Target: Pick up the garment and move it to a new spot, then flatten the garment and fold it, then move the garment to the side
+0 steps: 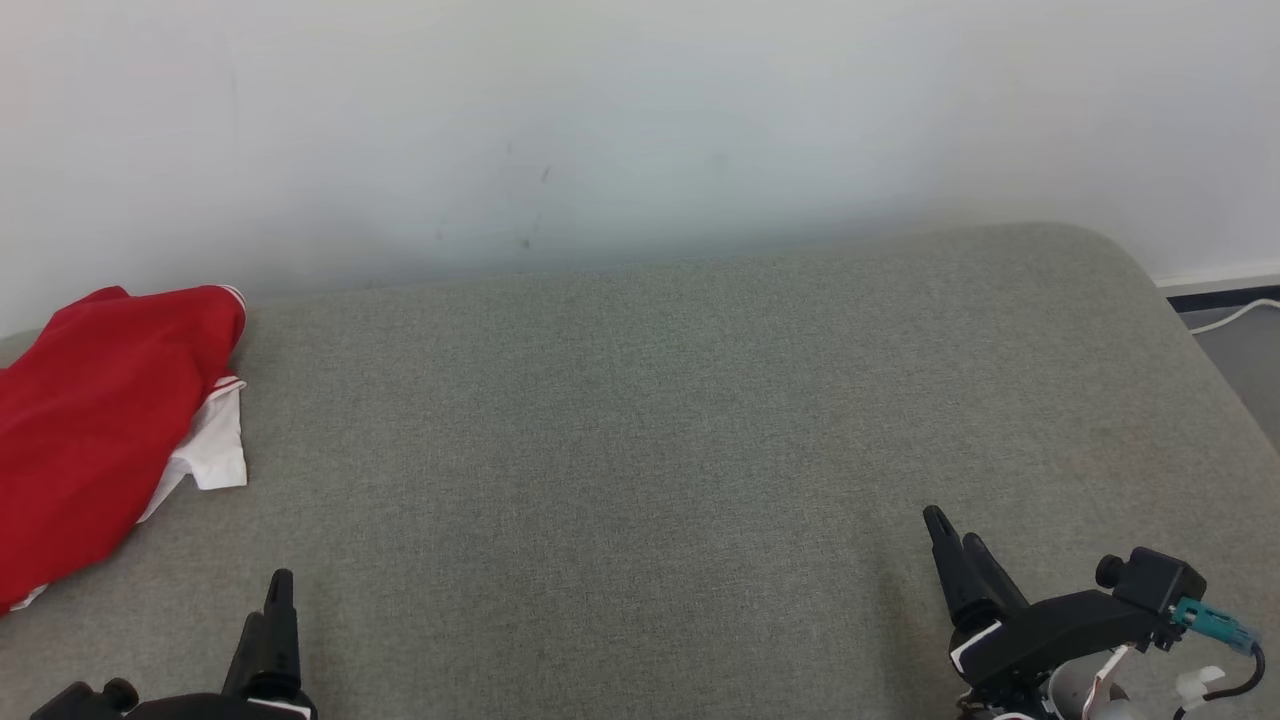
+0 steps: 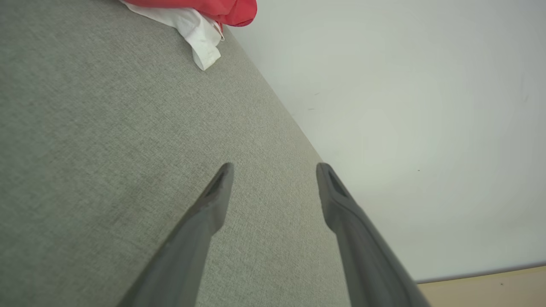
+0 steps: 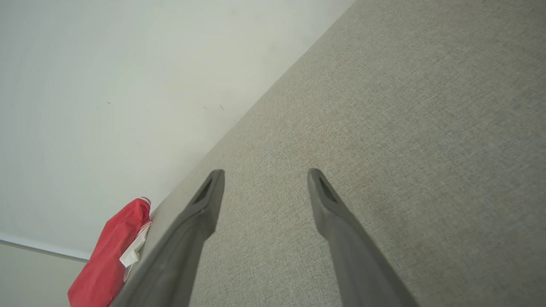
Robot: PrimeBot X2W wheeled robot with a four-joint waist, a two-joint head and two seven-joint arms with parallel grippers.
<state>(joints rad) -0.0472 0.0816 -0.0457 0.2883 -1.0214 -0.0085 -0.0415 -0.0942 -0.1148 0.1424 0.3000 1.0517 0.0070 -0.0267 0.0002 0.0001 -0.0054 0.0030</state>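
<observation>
The red-and-white garment (image 1: 90,420) lies bunched at nine o'clock on the grey padded surface (image 1: 640,400), against the wall (image 1: 640,120). The left gripper (image 1: 266,605) at seven and the right gripper (image 1: 953,530) at five are empty, jaws apart, neither touching it.

Garment: crumpled red cloth garment (image 1: 90,420), plain red; a white fabric section at its edge; thin red-and-white striping on the trim.
Tabletop: grey-green woven-fabric tabletop (image 1: 640,450), uniform fine weave, no print.
Wall: off-white painted wall (image 1: 640,120), plain, with a few small dark marks.
Left gripper: left gripper (image 2: 275,167), dark grey fingers, matt.
Right gripper: right gripper (image 1: 953,527), black, with a white strip on its body.
Connector: teal plug (image 1: 1210,622) on the right wrist.
Cable: white cable (image 1: 1235,318).
Floor: grey floor (image 1: 1245,370).
</observation>
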